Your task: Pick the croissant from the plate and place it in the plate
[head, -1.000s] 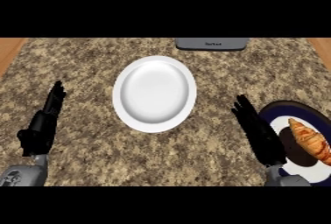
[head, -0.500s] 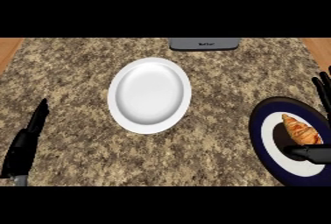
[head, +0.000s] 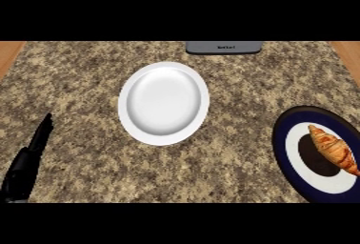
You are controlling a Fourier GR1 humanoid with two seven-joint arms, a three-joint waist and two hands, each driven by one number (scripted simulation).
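On the dark blue plate (head: 288, 143) at the right edge of the counter, the croissant (head: 333, 149) lies untouched, its pointed end aimed toward the far left and its body running off toward the near right. It rests on the plate's white inner ring beside a dark round centre. Nothing holds it, so the pick has not begun. The white plate (head: 163, 103), well apart to the left and a little farther away, has nothing on it; that looks to be where the croissant should end up. Judged from this, the whole task is left: reach, grasp, carry across and set down.

At the near left, the left hand (head: 26, 162) shows as a slim dark shape with its fingers straight and together, pointing away along the speckled counter (head: 84, 76) and holding nothing. The right hand does not show at all. A grey device (head: 224, 47) sits at the far edge, just beyond the white plate, and wood shows past the counter's far corners.

Compared with half a second ago, the right hand, which then showed at the right edge with part of it lying over the blue plate just by the croissant, has gone out of view. The left hand shows in much the same place and pose as then. The croissant lies the same way on its plate.
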